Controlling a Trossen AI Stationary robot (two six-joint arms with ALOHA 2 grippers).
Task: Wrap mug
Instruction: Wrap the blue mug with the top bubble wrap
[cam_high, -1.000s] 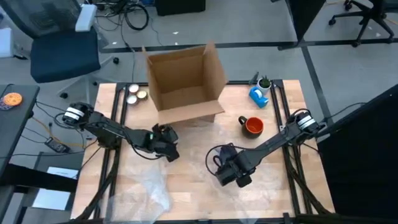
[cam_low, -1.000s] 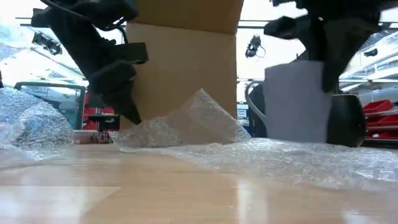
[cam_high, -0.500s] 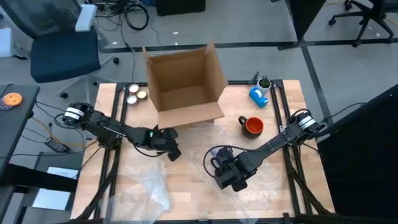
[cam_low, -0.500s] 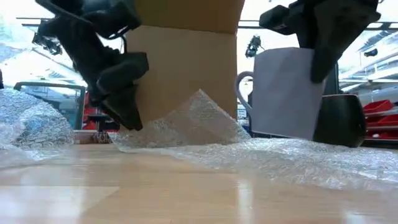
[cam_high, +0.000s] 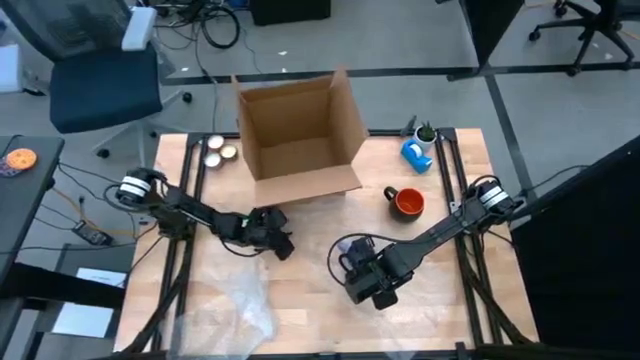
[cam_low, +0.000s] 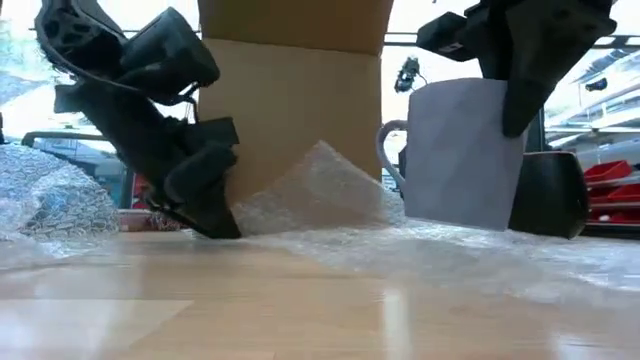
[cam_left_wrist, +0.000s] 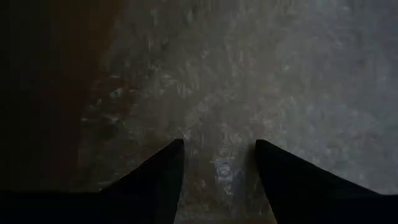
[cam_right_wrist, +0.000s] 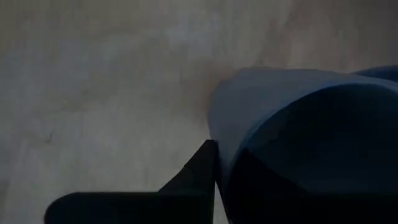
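The right gripper (cam_low: 515, 95) is pinching the pale grey mug (cam_low: 455, 150), centre-right, tilted above clear bubble wrap (cam_low: 330, 200). The left gripper (cam_left_wrist: 217, 158), fingers apart, reaches for the wrap's raised edge by the box, I think.

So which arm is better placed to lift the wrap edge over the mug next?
The left. Its open claw is down at the bubble wrap edge by the box. The right claw is shut on the pale mug, holding it tilted over the wrap.
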